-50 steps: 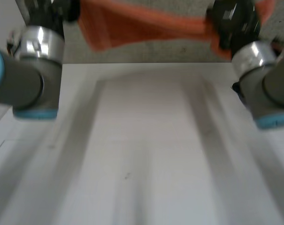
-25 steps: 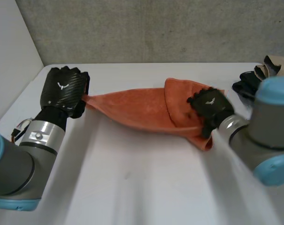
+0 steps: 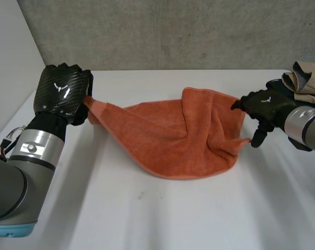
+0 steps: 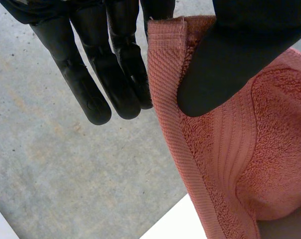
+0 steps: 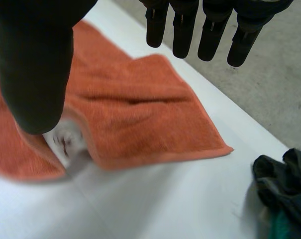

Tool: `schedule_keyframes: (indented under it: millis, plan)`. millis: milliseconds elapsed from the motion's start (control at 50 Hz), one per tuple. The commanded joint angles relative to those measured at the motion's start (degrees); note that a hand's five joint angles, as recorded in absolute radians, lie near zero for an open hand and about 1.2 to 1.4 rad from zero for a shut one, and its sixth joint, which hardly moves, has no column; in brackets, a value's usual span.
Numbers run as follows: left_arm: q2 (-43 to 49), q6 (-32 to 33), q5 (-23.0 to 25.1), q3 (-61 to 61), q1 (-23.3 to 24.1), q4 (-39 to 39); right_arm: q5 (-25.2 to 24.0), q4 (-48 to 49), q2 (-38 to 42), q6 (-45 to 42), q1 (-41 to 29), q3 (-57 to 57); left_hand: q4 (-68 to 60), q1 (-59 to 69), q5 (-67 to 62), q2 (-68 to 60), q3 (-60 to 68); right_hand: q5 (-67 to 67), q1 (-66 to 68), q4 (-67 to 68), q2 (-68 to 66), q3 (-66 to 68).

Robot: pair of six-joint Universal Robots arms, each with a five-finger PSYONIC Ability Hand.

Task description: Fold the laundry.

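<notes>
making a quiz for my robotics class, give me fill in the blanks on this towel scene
The towel on the white table is ____ in colour. The left hand pinches one ____ of the towel. The right hand beside the towel is ____, holding nothing.
Missing words: orange; corner; open.

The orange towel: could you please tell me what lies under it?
The white table shows along the orange towel's edges and presumably runs on beneath it. The towel's folds cover anything else there. The left hand pinches one corner; the right hand is open beside the opposite edge.
</notes>
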State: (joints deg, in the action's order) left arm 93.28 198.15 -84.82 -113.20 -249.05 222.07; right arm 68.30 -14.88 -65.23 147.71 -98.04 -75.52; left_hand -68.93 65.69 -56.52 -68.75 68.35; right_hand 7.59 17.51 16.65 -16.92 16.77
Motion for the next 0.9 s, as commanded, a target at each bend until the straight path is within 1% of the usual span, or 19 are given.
schedule_keyframes:
  millis: [20,60,80,140,220,380,600,660,700,740,760,840,900]
  plan:
    - [0.1,0.0,0.0,0.2,-0.1,0.0,-0.2,2.8,0.1,-15.2,0.1,-7.0,-11.1,14.3,-13.5,-11.2,11.7,4.3,4.3,5.2,-4.9,5.1]
    - [0.1,0.0,0.1,0.2,-0.2,0.0,-0.4,4.4,0.0,-16.8,0.0,-8.7,-11.1,14.3,-13.5,-11.2,11.7,4.6,4.7,5.5,-5.3,5.4]
    - [0.1,0.0,0.1,0.2,-0.3,0.0,-0.6,6.9,0.0,-17.7,0.0,-10.3,-11.1,14.3,-13.5,-11.2,11.7,4.8,4.8,5.7,-5.4,5.6]
    - [0.2,0.0,0.1,0.3,-0.7,0.0,-1.9,12.9,0.0,-18.2,0.0,-13.4,-11.1,14.3,-13.5,-11.2,11.7,4.9,5.0,5.9,-5.6,5.8]
    - [0.2,0.0,0.1,0.4,-0.9,0.0,-2.6,18.1,0.0,-18.2,-0.2,-16.1,-11.1,14.3,-13.5,-11.2,11.7,6.6,6.7,7.6,-7.3,7.4]
    - [0.3,0.0,0.0,0.3,-0.9,0.0,-2.7,24.8,1.8,-17.3,-2.2,-17.2,-11.1,14.3,-13.5,-11.2,11.7,11.8,11.9,12.8,-12.5,12.6]
    - [0.2,0.0,0.0,0.2,-1.9,0.0,-2.7,27.0,4.5,-17.2,-4.0,-16.1,-11.1,14.3,-13.5,-11.2,11.7,17.2,17.3,18.2,-17.9,18.0]
    - [0.2,0.0,0.2,0.2,-2.2,0.0,-2.7,27.3,4.9,-17.4,-4.8,-16.1,-11.1,14.3,-13.5,-11.2,11.7,23.1,23.2,24.0,-23.7,23.9]
    - [0.2,0.0,0.3,0.2,-2.3,0.0,-2.6,28.2,5.4,-17.4,-5.1,-15.9,-11.1,14.3,-13.5,-11.2,11.7,38.5,38.6,39.4,-39.2,39.3]
    - [0.2,0.0,0.3,0.2,-2.3,0.0,-2.6,29.2,5.5,-17.5,-5.1,-15.8,-11.1,14.3,-13.5,-11.2,11.7,58.8,58.9,59.8,-59.5,59.7]
    - [0.2,0.0,0.3,0.3,-2.3,-0.1,-2.6,30.2,5.6,-17.5,-5.1,-15.6,-11.1,14.3,-13.5,-11.2,11.7,62.4,62.4,63.3,-63.0,63.2]
    - [-0.1,0.0,0.3,1.1,-2.8,-0.6,-2.6,30.3,4.8,-16.9,-4.7,-14.7,-11.1,14.3,-13.5,-11.2,11.7,62.4,62.5,63.4,-63.1,63.2]
    - [-2.4,0.0,0.3,2.8,-3.6,-3.5,-2.1,29.8,3.7,-16.1,-4.4,-14.0,-11.1,14.3,-13.5,-11.2,11.7,62.4,62.5,63.4,-63.1,63.2]
